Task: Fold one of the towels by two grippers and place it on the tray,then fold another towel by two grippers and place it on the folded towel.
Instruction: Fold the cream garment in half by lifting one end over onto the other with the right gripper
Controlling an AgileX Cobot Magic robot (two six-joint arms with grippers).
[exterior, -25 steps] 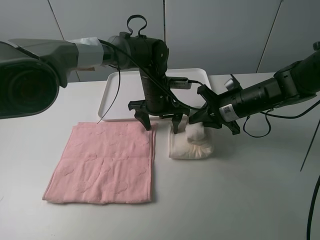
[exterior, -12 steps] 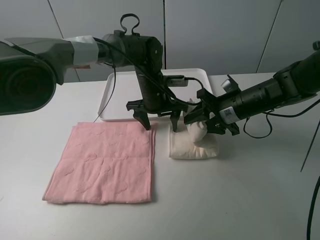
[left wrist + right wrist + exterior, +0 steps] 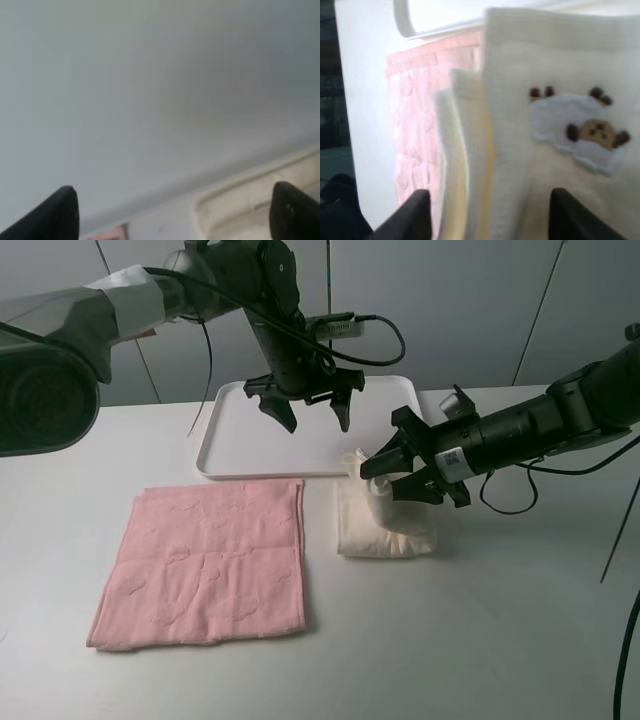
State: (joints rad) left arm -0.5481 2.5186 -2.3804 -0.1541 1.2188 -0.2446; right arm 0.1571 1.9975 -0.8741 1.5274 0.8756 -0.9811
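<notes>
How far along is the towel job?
Done: cream towel folded small, on the table beside the tray. In hand: right gripper open around its raised fold; left gripper open above the tray. Left: move it onto the tray, then fold and stack the pink towel, lying flat.

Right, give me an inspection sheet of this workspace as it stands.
Surface: white table, flat, no spills seen.
Job's things: cream towel folded small on the table beside the white tray, not on it, one fold standing up; pink towel spread flat, unfolded; the tray holds nothing.
Clutter: nothing seen.
Grippers: left gripper open, raised over the tray, holding nothing; right gripper low, jaws apart around the cream towel's raised fold.
Cables: black cable loops off the left arm; second cable hangs under the right arm.
Surroundings: grey panelled wall; dark blurred object at the near left edge.
</notes>
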